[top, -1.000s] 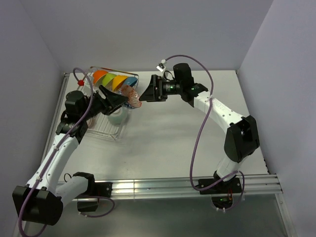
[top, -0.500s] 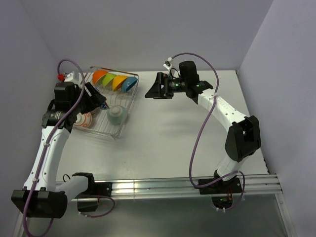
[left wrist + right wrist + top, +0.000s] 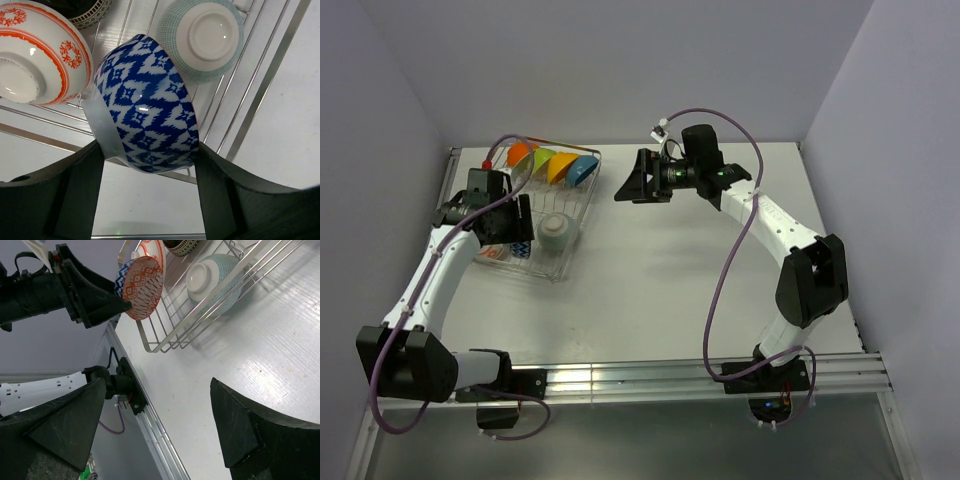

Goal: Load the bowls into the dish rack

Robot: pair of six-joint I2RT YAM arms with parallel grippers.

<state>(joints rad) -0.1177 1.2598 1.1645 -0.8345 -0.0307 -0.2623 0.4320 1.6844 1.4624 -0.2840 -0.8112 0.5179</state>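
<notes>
Left jaws are clamped on the blue bowl (image 3: 147, 115), tilted over the rack's (image 3: 262, 85) 7 o'clock corner. We can't quite tell if it touches the wires. A teal bowl (image 3: 202, 37) sits at its 1 o'clock and a red-white one (image 3: 35, 55) at 10. Right jaws gape wide over the table (image 3: 260, 355), at the rack's 3 o'clock.

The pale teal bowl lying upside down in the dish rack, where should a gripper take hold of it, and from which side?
Probably from above, pinching the raised foot ring or straddling the outer wall. The pale teal bowl rests mouth down on the wires of the dish rack, so its rim is hard to pinch; the foot faces up. The open right gripper is free.
</notes>
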